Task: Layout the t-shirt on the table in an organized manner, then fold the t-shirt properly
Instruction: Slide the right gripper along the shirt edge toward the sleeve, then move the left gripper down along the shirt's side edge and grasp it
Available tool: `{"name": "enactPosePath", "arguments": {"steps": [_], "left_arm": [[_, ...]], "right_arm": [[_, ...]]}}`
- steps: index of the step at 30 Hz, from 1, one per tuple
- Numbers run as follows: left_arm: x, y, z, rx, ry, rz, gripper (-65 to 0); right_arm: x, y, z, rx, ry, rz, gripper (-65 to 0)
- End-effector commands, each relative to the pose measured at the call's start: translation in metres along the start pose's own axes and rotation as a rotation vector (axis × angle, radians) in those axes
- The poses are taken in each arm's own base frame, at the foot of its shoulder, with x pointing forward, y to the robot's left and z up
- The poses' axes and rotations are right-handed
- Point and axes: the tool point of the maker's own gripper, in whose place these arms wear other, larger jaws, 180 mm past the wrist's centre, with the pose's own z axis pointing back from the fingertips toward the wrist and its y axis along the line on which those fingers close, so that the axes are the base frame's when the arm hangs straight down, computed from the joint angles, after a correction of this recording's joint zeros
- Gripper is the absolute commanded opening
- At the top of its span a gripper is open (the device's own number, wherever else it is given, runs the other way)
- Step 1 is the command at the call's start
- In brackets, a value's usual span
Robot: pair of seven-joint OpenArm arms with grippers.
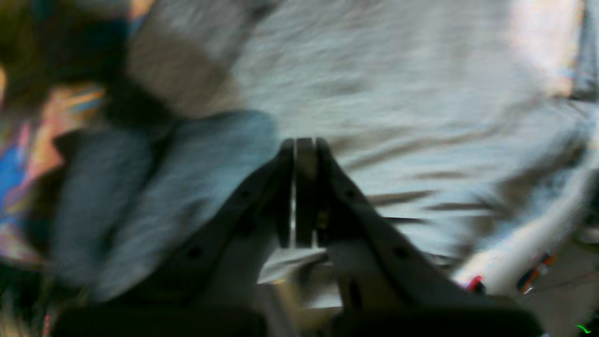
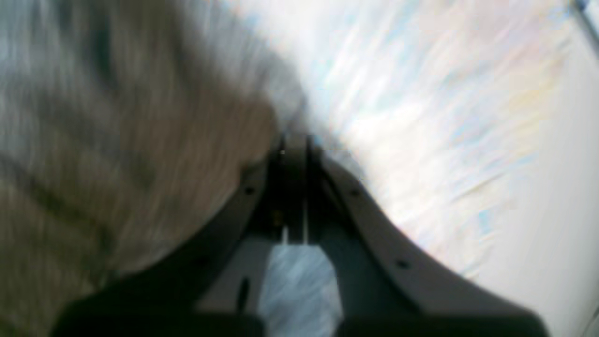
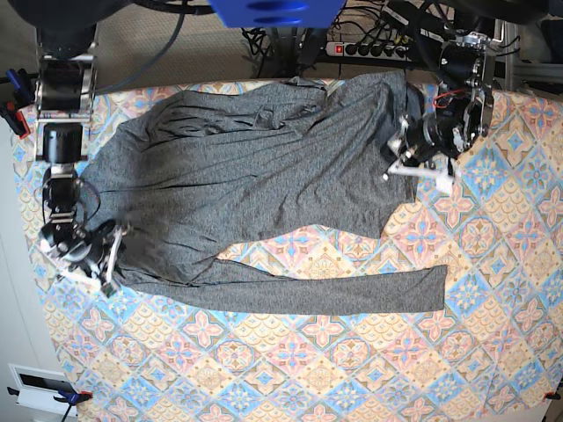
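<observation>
The dark grey t-shirt lies spread across the patterned table, one long sleeve stretched along its lower side. At the shirt's right edge my left gripper has its fingers together on the cloth. In the blurred left wrist view the left gripper is shut, with grey t-shirt fabric all around it. My right gripper sits at the shirt's lower left corner. In the right wrist view the right gripper is shut at the edge of the t-shirt, with pale table beyond.
A power strip and cables lie behind the table's far edge. The table's left edge runs close to the right arm's base. A small white box sits off the front left corner. Open patterned cloth fills the front half.
</observation>
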Motion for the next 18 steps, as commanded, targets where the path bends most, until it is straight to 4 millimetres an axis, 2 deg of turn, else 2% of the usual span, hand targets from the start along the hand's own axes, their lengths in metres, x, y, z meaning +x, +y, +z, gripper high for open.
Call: {"name": "enactPosePath", "arguments": {"steps": [1,4,7,10,13,16,18], "left_arm": [[0.008,-0.029,0.007,-0.084,-0.03,-0.019,-64.9],[0.017,-0.052,0.003,-0.124,-0.041,-0.043,-65.0],[0.019,-0.053,-0.02,-0.089,0.002,-0.042,-65.0],[0.024,-0.048,-0.025,-0.072,0.006,-0.023,-64.8],[0.047,-0.034,-0.015,-0.06,-0.052,0.03,-59.8],[0.082,0.0,0.005,-0.032,-0.152,0.143,-48.4],[0.102,0.022,0.017,-0.015,-0.211,0.219,-42.6]], "right_arm": [[0.027,-0.02,0.014,-0.05,-0.078,0.012,-63.9],[0.021,-0.006,0.019,-0.046,-0.058,0.052,-65.0],[0.023,-0.003,0.023,-0.051,-0.055,0.069,-65.0],[0.024,-0.003,0.024,-0.053,-0.059,0.075,-65.0],[0.007,0.011,0.019,-0.025,-0.031,0.074,-65.0],[-0.009,0.024,0.016,0.0,-0.003,0.073,-65.0],[-0.013,0.027,0.015,0.006,0.003,0.073,-65.0]]}}
